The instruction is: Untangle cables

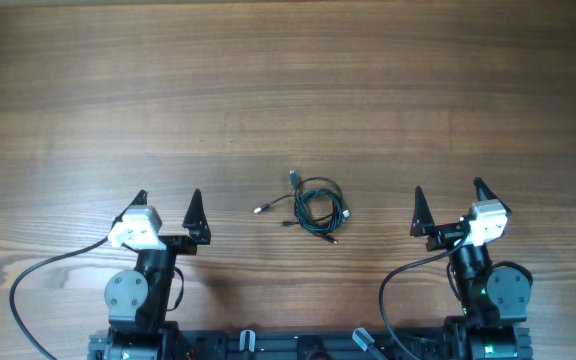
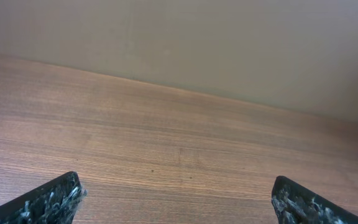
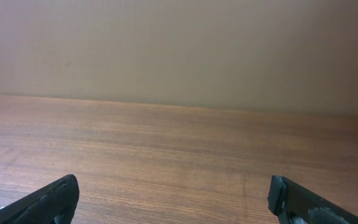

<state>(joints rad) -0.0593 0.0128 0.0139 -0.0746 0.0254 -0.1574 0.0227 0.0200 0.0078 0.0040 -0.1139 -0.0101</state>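
Note:
A small tangle of thin black cables lies coiled on the wooden table, near the front middle, with several plug ends sticking out to the left and top. It shows in full only in the overhead view. My left gripper is open and empty, well to the left of the tangle. My right gripper is open and empty, well to the right of it. In the left wrist view the open gripper frames bare wood. In the right wrist view the open gripper also frames bare wood.
The wooden table stretches wide behind the cables. A plain beige wall stands beyond its far edge. The arm bases and their black cables sit at the front edge.

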